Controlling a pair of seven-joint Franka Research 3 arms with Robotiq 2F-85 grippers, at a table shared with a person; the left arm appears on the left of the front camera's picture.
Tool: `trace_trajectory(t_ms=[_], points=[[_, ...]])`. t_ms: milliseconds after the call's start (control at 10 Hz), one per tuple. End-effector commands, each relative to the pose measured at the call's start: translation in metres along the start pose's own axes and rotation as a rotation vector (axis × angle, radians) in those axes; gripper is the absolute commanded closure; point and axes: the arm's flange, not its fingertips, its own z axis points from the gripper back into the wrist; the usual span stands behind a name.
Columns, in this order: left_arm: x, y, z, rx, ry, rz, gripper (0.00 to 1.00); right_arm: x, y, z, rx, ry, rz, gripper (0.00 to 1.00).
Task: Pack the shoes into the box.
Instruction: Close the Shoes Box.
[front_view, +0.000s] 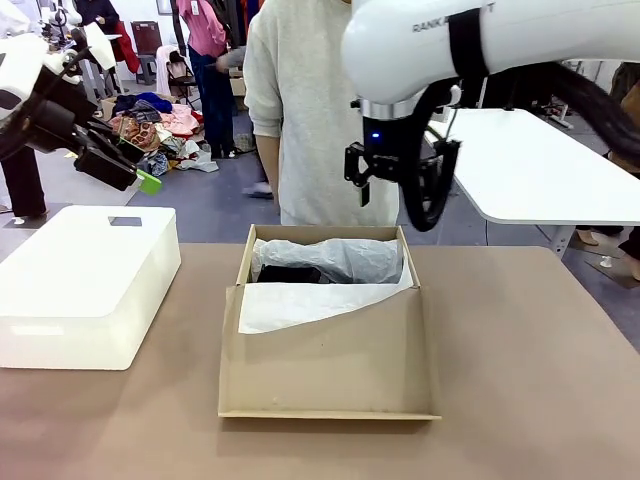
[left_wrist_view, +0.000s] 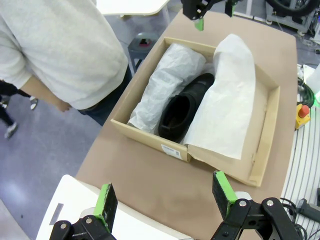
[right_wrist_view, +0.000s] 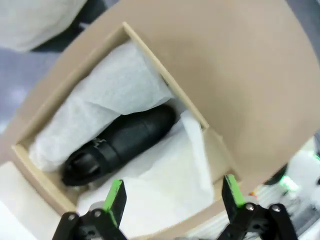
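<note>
Left wrist view is showing one black shoe (left_wrist_view: 187, 107) lying inside the box (left_wrist_view: 150, 136) at the table's (left_wrist_view: 150, 185) far edge; tissue paper (left_wrist_view: 165, 85) may be hiding its mate. Left gripper (left_wrist_view: 162, 195) and right gripper (right_wrist_view: 172, 192) are hovering wide and empty; the lid (front_view: 330, 370) is lying open, needing closing.

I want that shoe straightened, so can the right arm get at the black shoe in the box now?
Probably yes. The right gripper hangs open above the open box, and the shoe lies bare on top between the tissue paper folds.
</note>
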Motion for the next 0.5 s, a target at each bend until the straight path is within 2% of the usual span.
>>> trace_trajectory(t_ms=[0, 200, 400], points=[[-0.001, 0.001, 0.000, -0.014, -0.016, -0.012, 0.00, 0.015, -0.032, -0.006, 0.049, -0.007, 0.217, 0.00], [-0.001, 0.001, 0.000, -0.014, -0.016, -0.012, 0.00, 0.019, -0.039, -0.014, 0.073, 0.013, 0.367, 0.00], [-0.001, 0.001, 0.000, -0.014, -0.016, -0.012, 0.00, 0.019, -0.027, -0.006, 0.026, -0.015, 0.305, 0.00]])
